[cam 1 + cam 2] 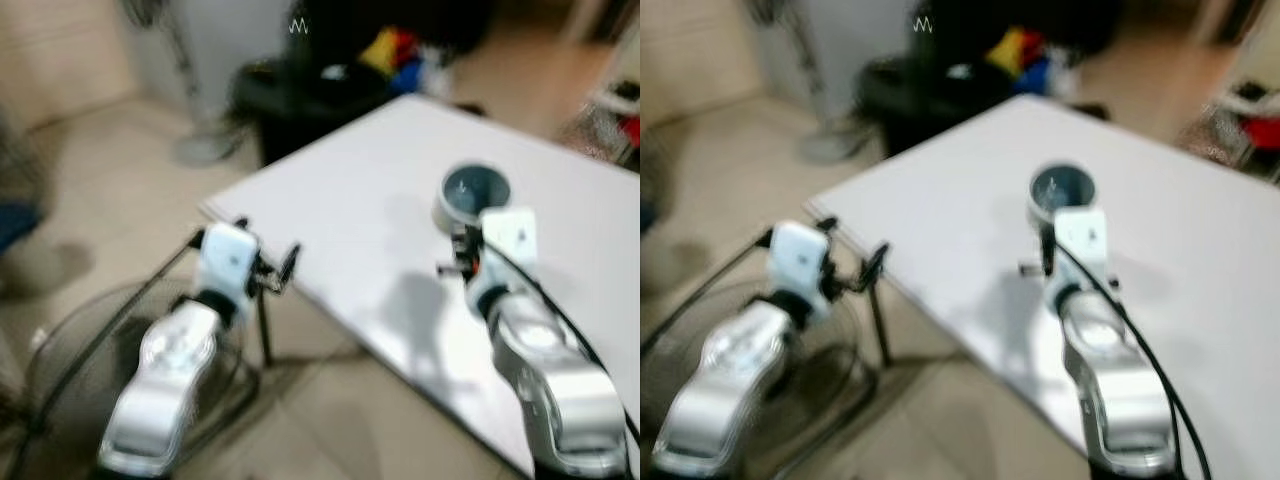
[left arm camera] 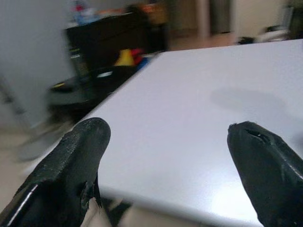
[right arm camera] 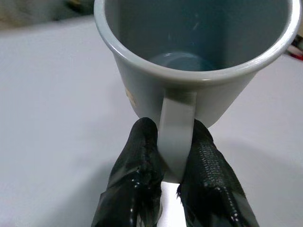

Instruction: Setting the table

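Note:
A pale grey mug (image 1: 470, 194) with a dark blue-grey inside hangs upright over the white table (image 1: 380, 200). My right gripper (image 3: 173, 156) is shut on the mug's handle (image 3: 177, 127), one black finger (image 3: 139, 161) on each side of it. The mug (image 3: 194, 56) is empty. Near the table's left corner, my left gripper (image 2: 165, 156) is held open with nothing between its fingers (image 2: 75, 156), pointing across the tabletop. The eye views are blurred.
A round fan guard (image 1: 60, 350) lies on the tiled floor below my left arm. Beyond the table's far corner stand a dark piece of furniture (image 1: 300, 90) and coloured toys (image 1: 395, 50). A floor fan base (image 1: 205, 145) stands at the back left.

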{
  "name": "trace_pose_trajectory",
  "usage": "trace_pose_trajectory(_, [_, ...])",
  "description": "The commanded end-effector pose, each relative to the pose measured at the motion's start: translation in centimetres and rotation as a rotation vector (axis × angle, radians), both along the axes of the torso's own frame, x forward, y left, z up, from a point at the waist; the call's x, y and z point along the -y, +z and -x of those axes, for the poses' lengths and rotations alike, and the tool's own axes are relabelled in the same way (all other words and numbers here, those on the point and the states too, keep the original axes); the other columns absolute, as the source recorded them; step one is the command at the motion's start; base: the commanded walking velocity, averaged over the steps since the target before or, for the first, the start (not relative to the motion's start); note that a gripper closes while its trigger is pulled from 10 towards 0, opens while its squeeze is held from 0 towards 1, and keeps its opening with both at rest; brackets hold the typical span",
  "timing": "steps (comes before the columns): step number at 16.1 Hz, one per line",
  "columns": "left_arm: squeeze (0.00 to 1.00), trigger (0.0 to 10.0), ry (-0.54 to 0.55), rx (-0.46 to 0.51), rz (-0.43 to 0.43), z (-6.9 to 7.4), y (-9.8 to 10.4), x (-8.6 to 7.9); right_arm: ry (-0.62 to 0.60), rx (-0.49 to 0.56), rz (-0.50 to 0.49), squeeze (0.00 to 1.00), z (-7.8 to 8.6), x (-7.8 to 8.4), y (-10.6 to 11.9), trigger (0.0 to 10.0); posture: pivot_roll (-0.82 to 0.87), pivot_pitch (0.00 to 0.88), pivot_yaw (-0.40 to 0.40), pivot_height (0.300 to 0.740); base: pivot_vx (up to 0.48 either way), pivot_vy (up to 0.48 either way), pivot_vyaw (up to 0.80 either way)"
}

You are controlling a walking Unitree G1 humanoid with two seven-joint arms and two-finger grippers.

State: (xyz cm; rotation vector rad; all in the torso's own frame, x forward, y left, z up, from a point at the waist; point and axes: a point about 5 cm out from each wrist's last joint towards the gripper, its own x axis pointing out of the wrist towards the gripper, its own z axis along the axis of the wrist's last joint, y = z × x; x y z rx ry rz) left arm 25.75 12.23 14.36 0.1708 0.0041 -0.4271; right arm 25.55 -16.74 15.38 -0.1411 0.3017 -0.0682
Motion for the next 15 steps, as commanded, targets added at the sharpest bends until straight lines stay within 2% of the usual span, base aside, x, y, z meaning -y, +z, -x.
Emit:
trace_pose_trajectory(1, [0.00, 10.0, -0.019, 0.019, -0.012, -0.2, 0.3, 0.0, -0.016, 0.013, 0.003, 0.00, -0.1, 0.1, 0.3, 10.0, 0.07, 0.000, 0.026, 0.740, 0.289, 0.000, -0.80])
trace_pose_trajectory(3, [0.00, 10.0, -0.029, 0.021, -0.012, -0.4, 0.3, 0.2, -0.011, 0.006, 0.001, 0.00, -0.2, 0.0, 0.2, 10.0, 0.06, 0.000, 0.026, 0.740, 0.283, 0.000, -0.80])
trace_pose_trajectory(8, [0.00, 10.0, -0.030, 0.021, -0.019, -0.4, 0.0, 0.3, 0.071, -0.002, -0.016, 0.00, -0.7, -0.6, 0.3, 10.0, 0.07, 0.000, 0.013, 0.740, 0.266, 0.000, 0.00])
trace_pose_trajectory(11, [0.00, 10.0, 0.005, 0.013, -0.006, -0.4, -0.3, -0.1, 0.231, -0.008, -0.041, 0.00, -1.4, -2.0, 0.5, 10.0, 0.07, 0.000, -0.004, 0.740, 0.247, 0.000, 0.00])
trace_pose_trajectory(13, [0.00, 10.0, 0.006, 0.013, -0.007, -0.2, -0.4, -0.2, 0.247, -0.012, -0.049, 0.00, -1.9, -2.1, 0.5, 10.0, 0.08, 0.000, -0.016, 0.740, 0.247, 0.000, 0.00])
trace_pose_trajectory(15, [0.00, 10.0, -0.006, 0.022, -0.011, -0.1, -0.2, -0.2, 0.215, -0.026, -0.076, 0.00, -2.9, -1.7, 0.4, 10.0, 0.09, 0.000, -0.022, 0.740, 0.124, 0.000, 0.00])
